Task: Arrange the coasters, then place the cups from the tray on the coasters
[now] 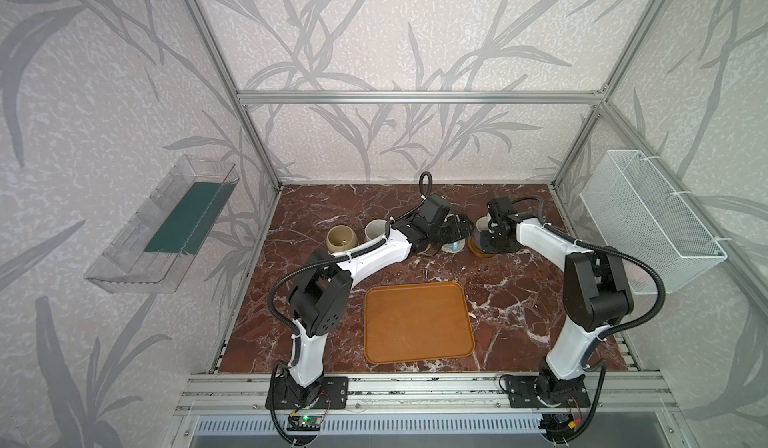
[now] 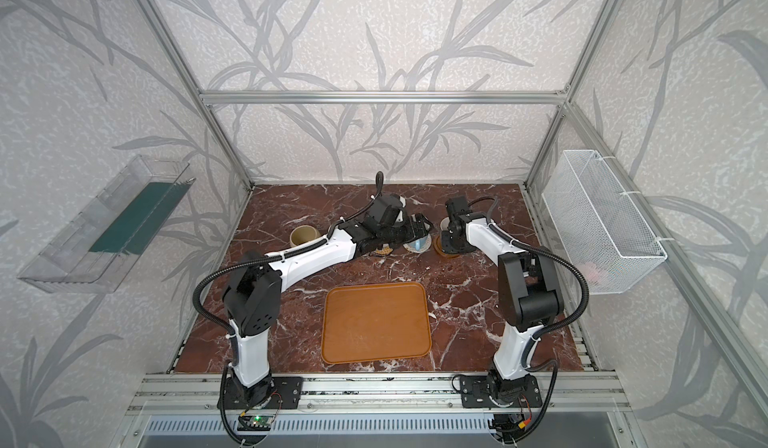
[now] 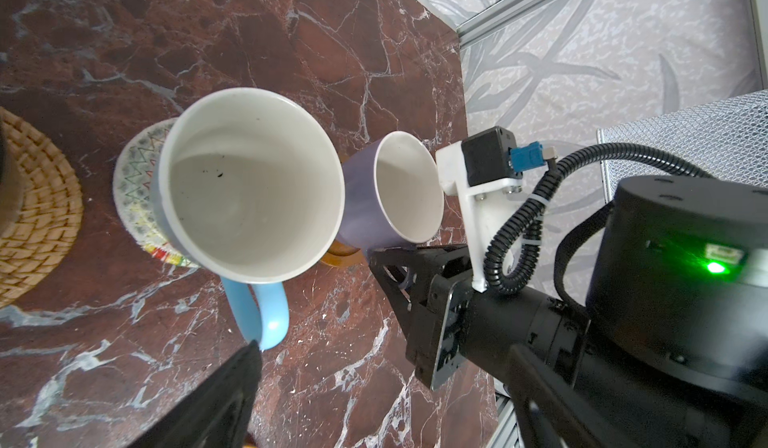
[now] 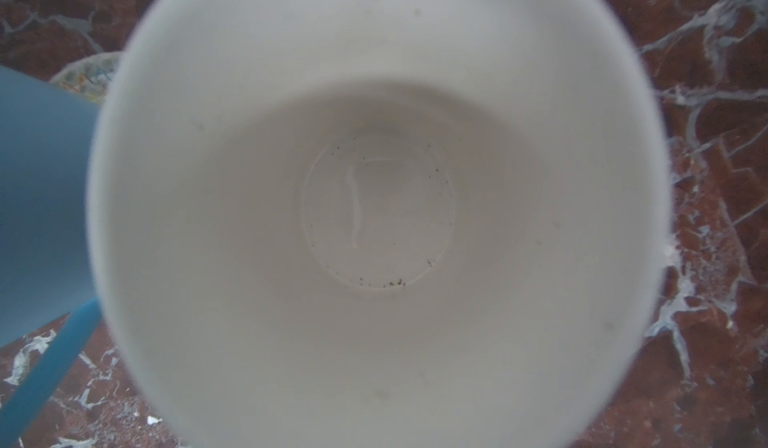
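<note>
Cups [image 2: 303, 236] are standing in a row toward the 12 o'clock side of the table [image 1: 316, 205], and the tray [image 1: 417, 321] is lying bare at the 6 o'clock side.

Seen from the tray, the beige-yellow cup [image 1: 342, 238] is standing at about 11 o'clock. The speckled white cup [image 1: 376, 229] is just beside it at its 3 o'clock, partly behind the left arm.

At 12 o'clock from the tray, the light blue cup [image 3: 249, 184] is standing upright on the whitish rope coaster [image 3: 135, 192]. The left pincer [image 1: 459, 227] is hovering over this cup with its jaws standing wide and gripping nothing. In the left wrist view both fingers are showing, and the left one's tip is just beside the blue handle.

The golden rattan coaster [image 3: 37, 213] is lying at 9 o'clock of the rope coaster. A dark thing is sitting on it, too cut off to name.

The lavender cup [image 3: 359, 205] is close at 3 o'clock of the light blue cup, over the brown wooden disc [image 3: 338, 257]. Whether its base is resting on the disc cannot be told. The right pincer [image 3: 390, 265] is closed narrow on the handle of the lavender cup, and the right wrist view is looking straight down into its white inside.
</note>
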Action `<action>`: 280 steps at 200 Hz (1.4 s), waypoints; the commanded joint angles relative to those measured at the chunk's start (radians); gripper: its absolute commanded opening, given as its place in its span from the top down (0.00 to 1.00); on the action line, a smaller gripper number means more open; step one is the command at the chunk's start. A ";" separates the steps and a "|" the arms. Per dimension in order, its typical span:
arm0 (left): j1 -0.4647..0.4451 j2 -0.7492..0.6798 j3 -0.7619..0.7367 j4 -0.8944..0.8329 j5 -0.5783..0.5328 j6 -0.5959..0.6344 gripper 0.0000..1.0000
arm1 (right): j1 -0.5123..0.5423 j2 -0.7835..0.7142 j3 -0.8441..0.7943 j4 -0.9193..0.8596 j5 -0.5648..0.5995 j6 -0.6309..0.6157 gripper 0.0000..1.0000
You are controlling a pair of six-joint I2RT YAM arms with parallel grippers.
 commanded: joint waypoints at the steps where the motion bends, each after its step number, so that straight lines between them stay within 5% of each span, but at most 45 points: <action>1: -0.002 -0.019 -0.008 0.015 -0.010 0.003 0.06 | 0.004 -0.012 -0.028 0.009 0.004 0.015 1.00; 112: 0.001 -0.039 -0.033 0.032 -0.018 -0.001 0.06 | 0.015 -0.028 -0.066 0.011 -0.008 0.025 1.00; 280: 0.010 -0.062 -0.056 0.038 -0.009 0.003 0.05 | 0.015 -0.021 -0.043 -0.025 -0.012 0.017 0.71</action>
